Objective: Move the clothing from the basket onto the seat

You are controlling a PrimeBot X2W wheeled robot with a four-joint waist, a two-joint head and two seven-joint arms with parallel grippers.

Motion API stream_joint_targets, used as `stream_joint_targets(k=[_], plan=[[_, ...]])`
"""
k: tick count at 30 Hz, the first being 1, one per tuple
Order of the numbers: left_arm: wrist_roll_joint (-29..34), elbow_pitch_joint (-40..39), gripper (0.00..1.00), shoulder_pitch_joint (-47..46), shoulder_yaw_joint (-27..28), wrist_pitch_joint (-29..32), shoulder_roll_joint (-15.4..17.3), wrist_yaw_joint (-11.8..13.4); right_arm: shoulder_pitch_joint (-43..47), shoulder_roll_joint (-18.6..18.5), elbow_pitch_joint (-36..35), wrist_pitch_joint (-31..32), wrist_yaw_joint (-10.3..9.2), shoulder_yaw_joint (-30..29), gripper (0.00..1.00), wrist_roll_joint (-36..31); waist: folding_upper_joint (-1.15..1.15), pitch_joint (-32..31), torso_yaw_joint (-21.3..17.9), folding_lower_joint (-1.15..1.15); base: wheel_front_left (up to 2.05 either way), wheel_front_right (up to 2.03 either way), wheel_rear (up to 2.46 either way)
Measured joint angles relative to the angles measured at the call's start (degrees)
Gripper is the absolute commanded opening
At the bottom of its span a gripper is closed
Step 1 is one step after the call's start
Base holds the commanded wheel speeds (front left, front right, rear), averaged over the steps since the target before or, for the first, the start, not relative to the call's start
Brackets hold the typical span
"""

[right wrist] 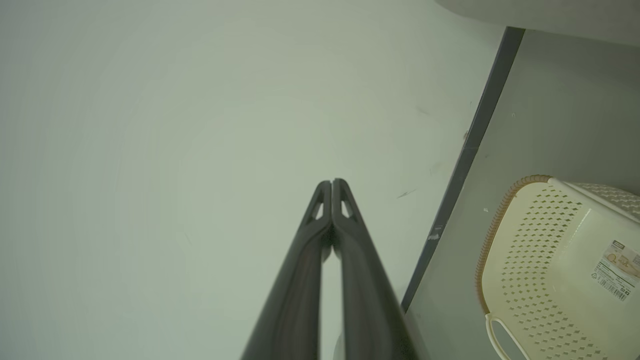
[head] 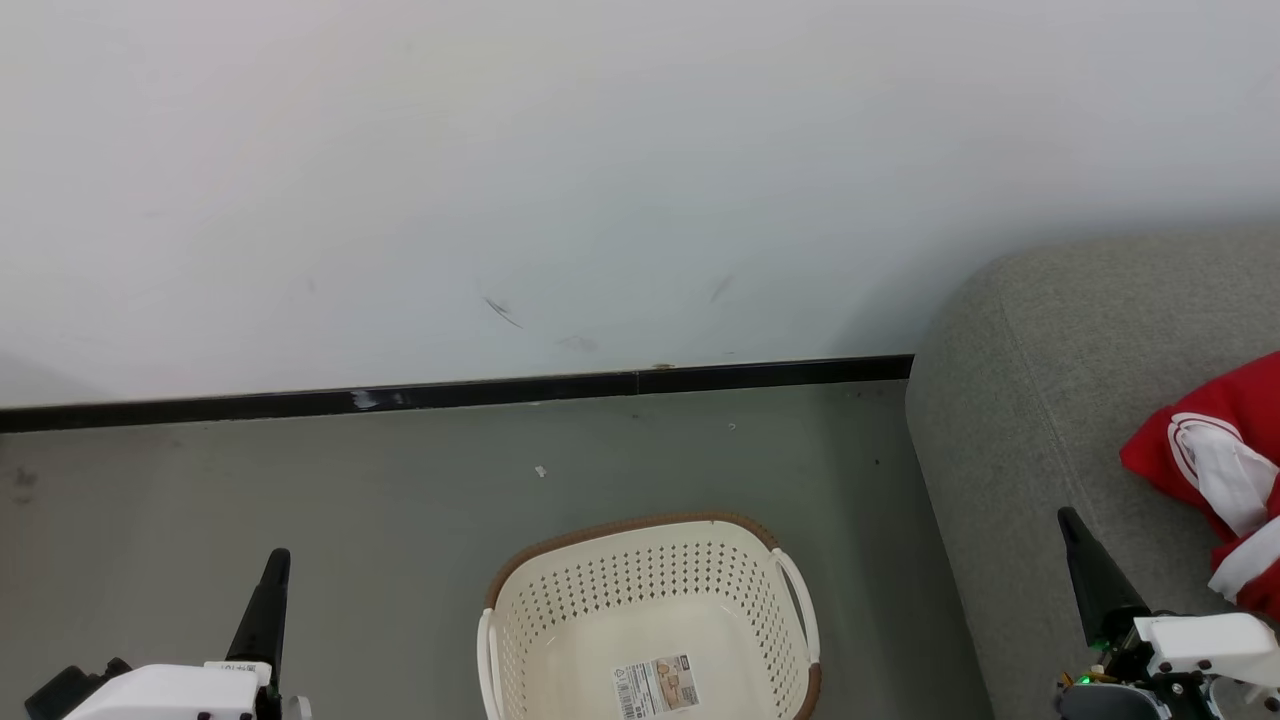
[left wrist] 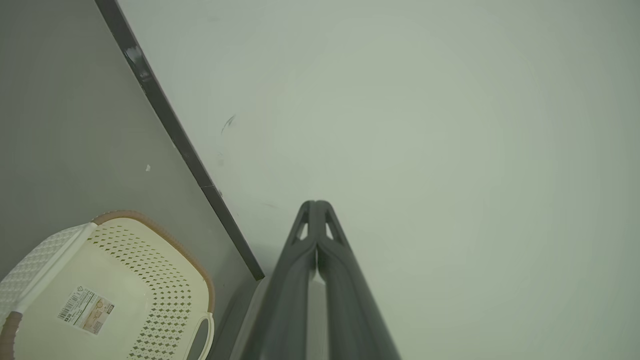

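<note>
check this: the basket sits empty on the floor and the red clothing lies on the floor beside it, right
No. The clothing lies on the grey seat, not on the floor; the head view shows it. The basket does sit empty on the floor.

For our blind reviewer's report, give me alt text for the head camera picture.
A cream basket, nothing visible in it but a label, stands on the grey floor by a white wall; red clothing lies on the grey seat at right. The left gripper and right gripper point up from the lower corners, shut.
</note>
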Motion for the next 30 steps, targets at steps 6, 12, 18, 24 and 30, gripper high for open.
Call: stream_joint_targets(k=[6,12,18,24,30], plan=[[-3.91,0.26,0.00,-0.08,0.98,1.13,-0.60,-1.23,-1.50,-0.60,0.54,0.86,0.01,0.11,0.00,5.71,0.00,-0.04,0.00,0.00,0.00,0.00,0.00],[-4.20,0.44,0.00,-0.95,1.19,1.16,-0.64,-1.37,-1.94,-0.65,1.07,1.05,0.01,0.22,0.00,6.65,0.00,-0.04,0.00,0.00,0.00,0.00,0.00],[-4.20,0.53,0.00,-0.99,1.19,1.16,-0.67,-1.47,-1.94,-0.65,1.14,1.05,0.01,0.25,0.00,6.65,0.00,-0.05,0.00,0.00,0.00,0.00,0.00],[-4.20,0.67,0.00,-0.99,1.20,1.27,-0.68,-1.48,-1.94,-0.65,1.20,1.05,0.01,0.29,0.00,6.65,0.00,-0.05,0.00,0.00,0.00,0.00,0.00],[-4.20,0.76,0.00,-0.99,1.20,1.35,-0.69,-1.72,-1.94,-0.66,1.25,1.05,0.01,0.31,0.00,6.65,0.00,-0.05,0.00,-0.01,0.00,0.00,0.00]])
